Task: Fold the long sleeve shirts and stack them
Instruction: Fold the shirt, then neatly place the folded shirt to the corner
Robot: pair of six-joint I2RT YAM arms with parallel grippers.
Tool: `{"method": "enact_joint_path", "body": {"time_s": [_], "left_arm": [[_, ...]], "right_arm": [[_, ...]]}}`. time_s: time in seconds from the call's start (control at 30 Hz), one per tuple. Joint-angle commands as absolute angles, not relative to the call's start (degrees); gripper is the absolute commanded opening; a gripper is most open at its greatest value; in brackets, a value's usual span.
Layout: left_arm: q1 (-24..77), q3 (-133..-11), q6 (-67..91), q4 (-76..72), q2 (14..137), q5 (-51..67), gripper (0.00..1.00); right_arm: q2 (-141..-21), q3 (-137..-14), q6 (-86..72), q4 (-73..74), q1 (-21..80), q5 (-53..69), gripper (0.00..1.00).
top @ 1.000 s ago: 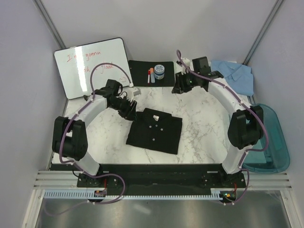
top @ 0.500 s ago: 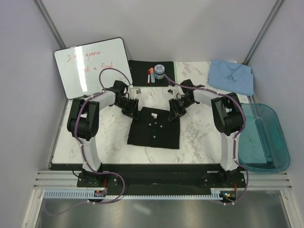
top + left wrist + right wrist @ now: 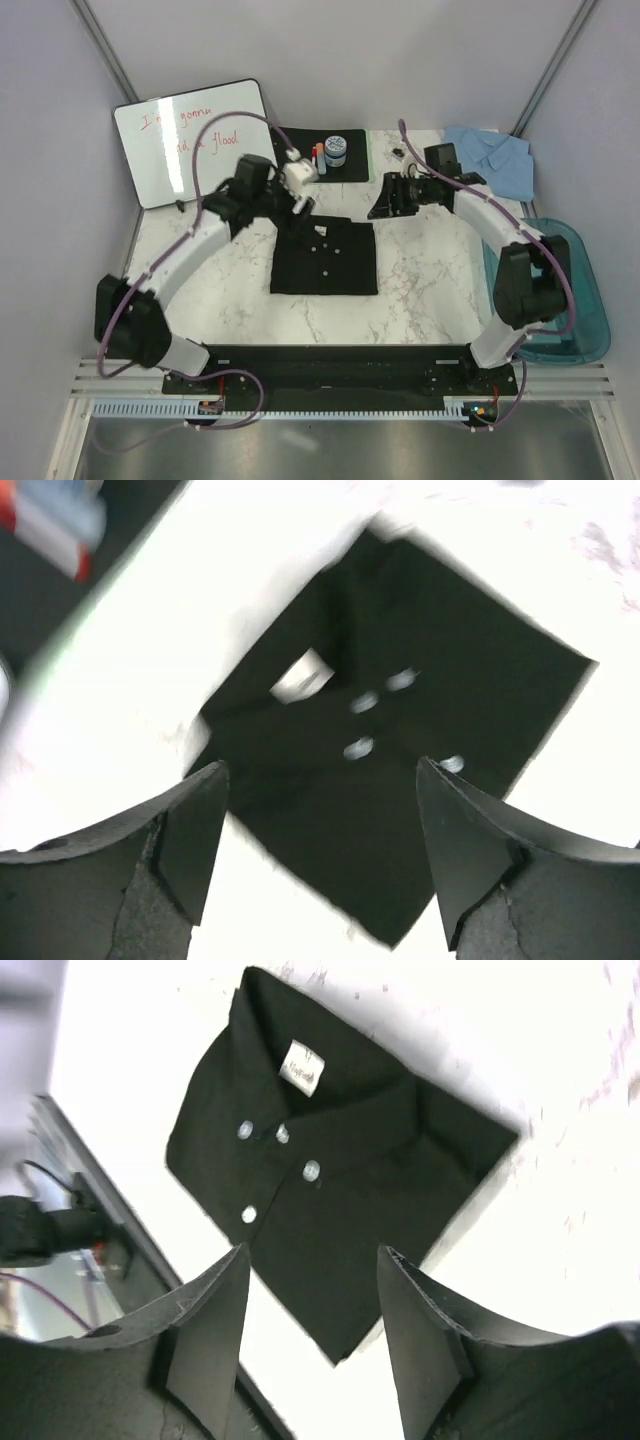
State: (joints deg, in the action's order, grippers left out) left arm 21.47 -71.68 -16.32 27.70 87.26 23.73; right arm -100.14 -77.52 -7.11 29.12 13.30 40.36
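Note:
The black shirt (image 3: 325, 258) lies folded into a neat rectangle, collar at the far side, on the marble table; it also shows in the left wrist view (image 3: 420, 710) and the right wrist view (image 3: 330, 1210). The light blue shirt (image 3: 492, 160) lies folded at the back right. My left gripper (image 3: 300, 205) is open and empty, raised over the black shirt's far left corner. My right gripper (image 3: 382, 203) is open and empty, raised just right of the shirt's far right corner. Both wrist views show spread jaws with nothing between them.
A whiteboard (image 3: 190, 140) with red writing lies at the back left. A black green-edged mat (image 3: 320, 152) at the back holds a marker and a small jar (image 3: 336, 150). A teal bin (image 3: 555, 290) stands off the table's right edge.
Both grippers have let go of the black shirt's collar corners and lifted away, the left back and up. The shirt now lies squarer and flatter.

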Motion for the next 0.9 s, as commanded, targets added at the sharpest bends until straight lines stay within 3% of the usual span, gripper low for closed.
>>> {"method": "enact_joint_path", "body": {"time_s": [0.0, 0.07, 0.23, 0.47, 0.63, 0.77, 0.87], "left_arm": [[42.33, -59.08, -33.1, 17.26, 79.72, 3.19, 0.84], [50.31, -56.7, -35.41, 14.51, 80.41, 0.27, 0.83], [61.6, -55.28, -39.63, 5.82, 89.18, -8.52, 0.76], [69.6, -56.17, -41.12, 0.27, 97.98, -7.29, 0.63], [69.87, -55.64, -42.54, -4.04, 102.82, -8.7, 0.55], [67.6, -55.19, -41.23, -7.03, 105.29, -9.67, 0.44], [65.66, -55.9, -38.77, -6.33, 104.33, -7.04, 0.25]], "right_arm": [[-92.75, -65.59, -18.09, 20.51, 6.97, 45.35, 0.64], [-90.45, -59.96, -21.08, 18.03, 4.93, 44.48, 0.79], [-87.98, -54.06, -22.32, 17.05, 1.67, 43.69, 0.87], [-90.96, -50.89, -27.5, 15.65, 0.97, 42.19, 0.88], [-93.51, -49.66, -31.38, 15.03, 0.97, 42.27, 0.89], [-94.75, -47.12, -32.87, 11.8, 0.97, 42.63, 0.89], [-94.83, -43.78, -35.06, 6.7, 0.97, 44.3, 0.93]]}}
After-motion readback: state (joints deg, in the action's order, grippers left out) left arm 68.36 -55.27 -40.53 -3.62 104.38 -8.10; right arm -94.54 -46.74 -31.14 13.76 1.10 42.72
